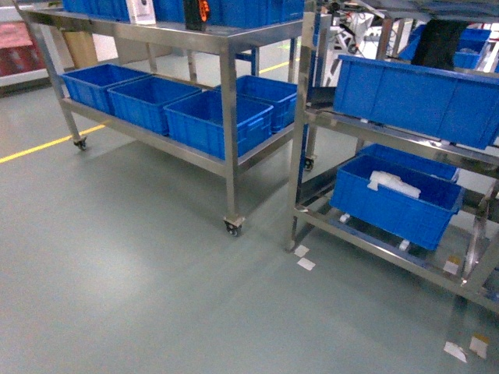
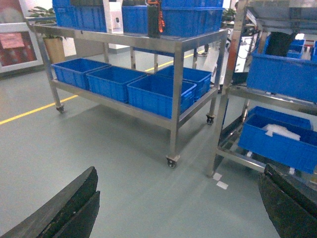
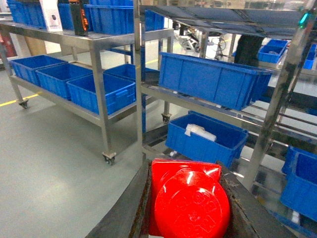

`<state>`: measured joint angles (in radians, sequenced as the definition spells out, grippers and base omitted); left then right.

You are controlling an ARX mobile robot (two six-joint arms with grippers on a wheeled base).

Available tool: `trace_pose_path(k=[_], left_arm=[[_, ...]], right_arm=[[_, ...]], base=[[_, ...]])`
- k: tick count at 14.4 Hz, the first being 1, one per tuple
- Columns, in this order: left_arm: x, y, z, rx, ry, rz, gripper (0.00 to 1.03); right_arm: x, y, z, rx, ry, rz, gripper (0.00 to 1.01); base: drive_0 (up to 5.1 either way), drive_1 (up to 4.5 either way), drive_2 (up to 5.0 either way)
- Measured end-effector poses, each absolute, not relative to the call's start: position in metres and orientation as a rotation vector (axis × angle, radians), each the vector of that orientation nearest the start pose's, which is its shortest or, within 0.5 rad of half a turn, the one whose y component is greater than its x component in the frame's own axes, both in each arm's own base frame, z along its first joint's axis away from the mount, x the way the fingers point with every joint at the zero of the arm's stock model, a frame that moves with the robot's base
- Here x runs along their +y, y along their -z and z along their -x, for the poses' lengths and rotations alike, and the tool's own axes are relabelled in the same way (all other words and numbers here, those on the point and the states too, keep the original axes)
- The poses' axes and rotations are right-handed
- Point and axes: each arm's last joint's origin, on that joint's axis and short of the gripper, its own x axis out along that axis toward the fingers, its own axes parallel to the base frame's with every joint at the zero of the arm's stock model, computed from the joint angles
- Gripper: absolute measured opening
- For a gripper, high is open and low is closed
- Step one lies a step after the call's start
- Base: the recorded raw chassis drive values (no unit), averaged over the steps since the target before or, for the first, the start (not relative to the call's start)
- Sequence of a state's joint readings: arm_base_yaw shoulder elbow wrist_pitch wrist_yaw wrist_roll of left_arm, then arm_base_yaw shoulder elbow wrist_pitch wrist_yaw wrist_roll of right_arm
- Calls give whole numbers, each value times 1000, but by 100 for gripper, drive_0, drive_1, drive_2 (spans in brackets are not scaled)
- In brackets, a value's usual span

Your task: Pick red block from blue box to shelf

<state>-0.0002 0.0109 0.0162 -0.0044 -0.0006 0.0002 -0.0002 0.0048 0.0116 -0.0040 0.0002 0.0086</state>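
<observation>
Two steel racks stand ahead across a wide stretch of bare grey-green floor (image 1: 140, 296). On the left is a low wheeled cart (image 1: 226, 117) with a row of dark blue crates (image 1: 210, 121) on its lower deck; on the right is the shelf (image 1: 405, 140), its shiny posts and slanted rails carrying more dark blue crates, one with a crumpled white bag (image 1: 394, 184) inside. A narrow gap separates the cart's caster from the shelf's front post, and small white tags (image 1: 306, 262) lie on the floor at the shelf's feet. A yellow line (image 1: 47, 144) runs along the floor at far left.

Only the right wrist view shows the red block (image 3: 190, 201): it sits close under the lens, glossy, its round stud facing the camera, pinched between the dark fingers of the right gripper (image 3: 190, 208), which press on both its sides. It is held in the air in front of the shelf, short of the rails. The stud carries raised lettering, too soft to read.

Only the left wrist view shows the left gripper (image 2: 178, 208), its two black fingers spread far apart at the bottom corners with nothing but floor between them. The head view shows neither gripper.

A white carton (image 2: 115, 17) and a black-and-orange item (image 2: 154, 17) stand on the cart's top; no print is legible.
</observation>
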Motion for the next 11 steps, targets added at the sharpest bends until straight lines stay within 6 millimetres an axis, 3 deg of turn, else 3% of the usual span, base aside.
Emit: trace_pose_path(k=[11], left_arm=[[0, -168, -97, -1, 0, 0, 98]], right_arm=[[0, -167, -97, -2, 0, -9, 28]], base=[[-155, -155, -155]])
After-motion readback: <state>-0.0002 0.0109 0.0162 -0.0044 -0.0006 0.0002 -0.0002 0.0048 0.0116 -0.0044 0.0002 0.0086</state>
